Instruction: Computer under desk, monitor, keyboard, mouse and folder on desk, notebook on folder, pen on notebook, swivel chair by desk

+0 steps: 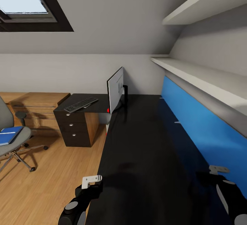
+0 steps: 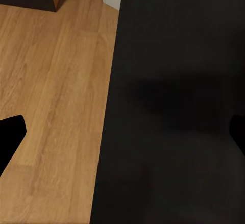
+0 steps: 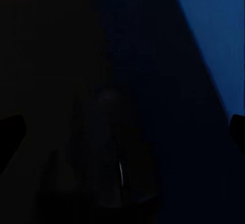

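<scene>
Folder (image 1: 9, 134) on the swivel chair (image 1: 15, 139) is, as we judge it, not in hand: it lies bright blue and flat on the grey seat, far to our left across the wood floor, well apart from both arms; the keyboard (image 1: 81, 104) lies on the short wing of the desk (image 1: 144, 156), just beside the monitor (image 1: 116, 90), which stands edge-on to us at the corner. Our left gripper (image 1: 90, 181) hangs over the desk's near edge, our right gripper (image 1: 218, 170) over the black top close to the blue back panel (image 1: 202, 125); in each wrist view the fingertips sit at opposite borders, so both are spread and hold nothing. The mouse may be the dim shape in the right wrist view, but that view is too dark to tell; next we would need to turn left and roll toward the chair before any reach.
</scene>
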